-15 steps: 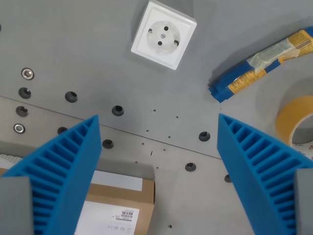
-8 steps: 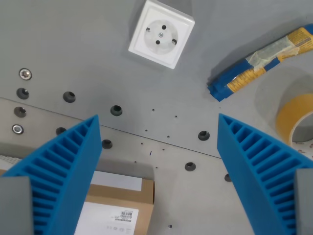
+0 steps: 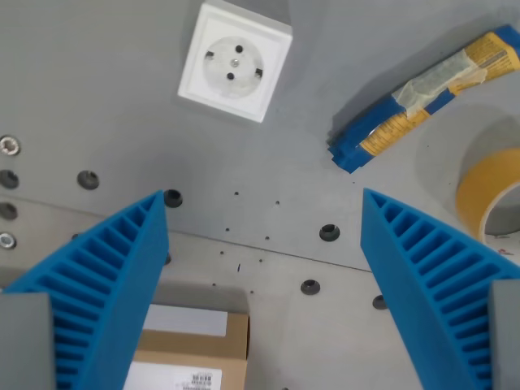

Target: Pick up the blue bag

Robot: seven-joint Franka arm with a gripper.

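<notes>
Blue ribbed fingers (image 3: 106,301) of the hand (image 3: 264,309) are seen spread wide apart with nothing between them, hanging above the grey bench (image 3: 97,73) and a cardboard box (image 3: 191,353) at the lower edge. Since a second ago the whole scene has slid toward the wrist view's left, so the camera is judged to be carried toward the blue bag (image 3: 422,93). Farther off, at the upper right and beside a tape roll (image 3: 487,195), the bag is seen lying slantwise, slim, crinkled, with yellow panels.

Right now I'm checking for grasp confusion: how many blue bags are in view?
1. The blue bag lies at the wrist view's upper right, beside the tape roll, running off the right edge. The tool's fingers hide part of the table, so another could be hidden.
</notes>
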